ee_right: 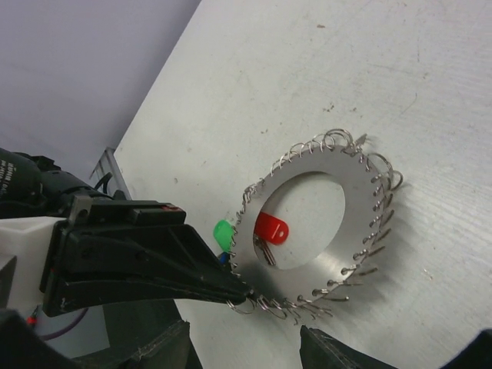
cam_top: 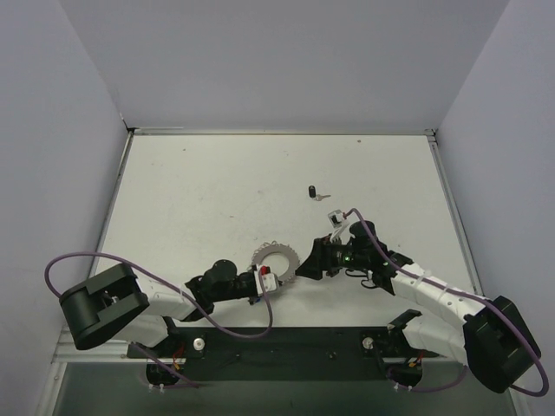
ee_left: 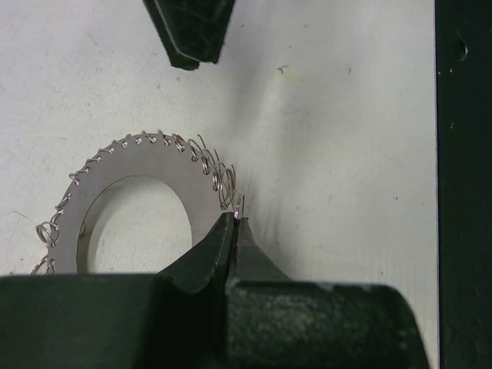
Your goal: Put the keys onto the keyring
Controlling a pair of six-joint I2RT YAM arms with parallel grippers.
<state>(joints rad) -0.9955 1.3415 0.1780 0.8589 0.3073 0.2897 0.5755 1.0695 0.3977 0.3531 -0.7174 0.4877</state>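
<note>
So, nearest the bases, the left gripper (ee_left: 234,223) is pinched tight on the rim of the keyring (ee_left: 154,157), holding it face up. A red key (ee_right: 270,228) and a green key (ee_right: 223,233) dangle at it, can't tell if they're threaded. Just right of it the right gripper (cam_top: 302,267) sits spread and empty. Farther out the black key (cam_top: 312,191) lies alone on the table (cam_top: 217,191). I'd hold the left clamp dead steady and have the right pinch that key leaving its hole end free.
</note>
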